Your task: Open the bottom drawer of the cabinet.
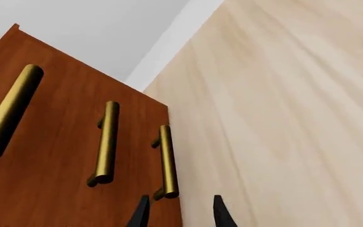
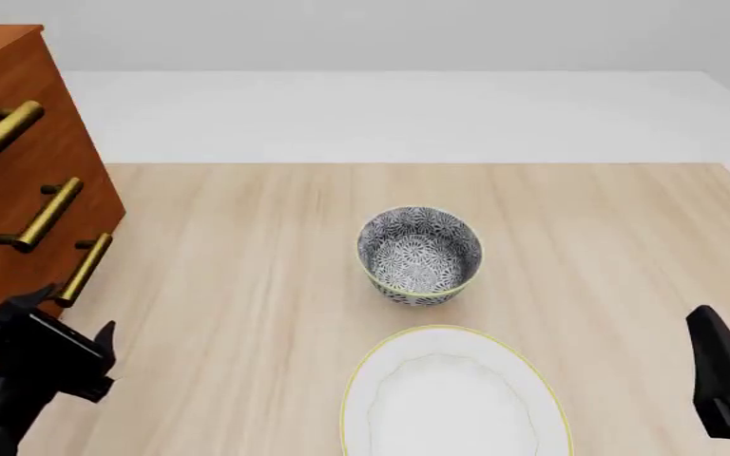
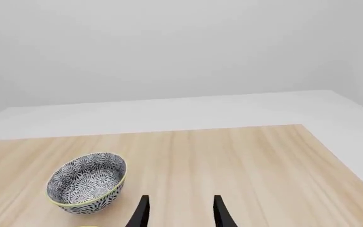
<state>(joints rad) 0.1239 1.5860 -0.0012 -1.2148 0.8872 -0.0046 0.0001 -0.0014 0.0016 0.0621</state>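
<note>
The left pincer, held open, is aimed just short of the bottom drawer's brass handle, its bar lying lengthwise.

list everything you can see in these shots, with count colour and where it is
cabinet: one, reddish-brown wood, far left of the table
drawer handles: three, brass bars, stacked on the cabinet front; the bottom drawer handle is lowest
bowl: one, dark blue and white pattern, yellowish rim, mid table
plate: one, white with a yellow rim, near edge, in front of the bowl
table: one, light wood
left hand: one, black, open, near the bottom handle, not touching
right hand: one, black, open, at the right, holding nothing
</note>
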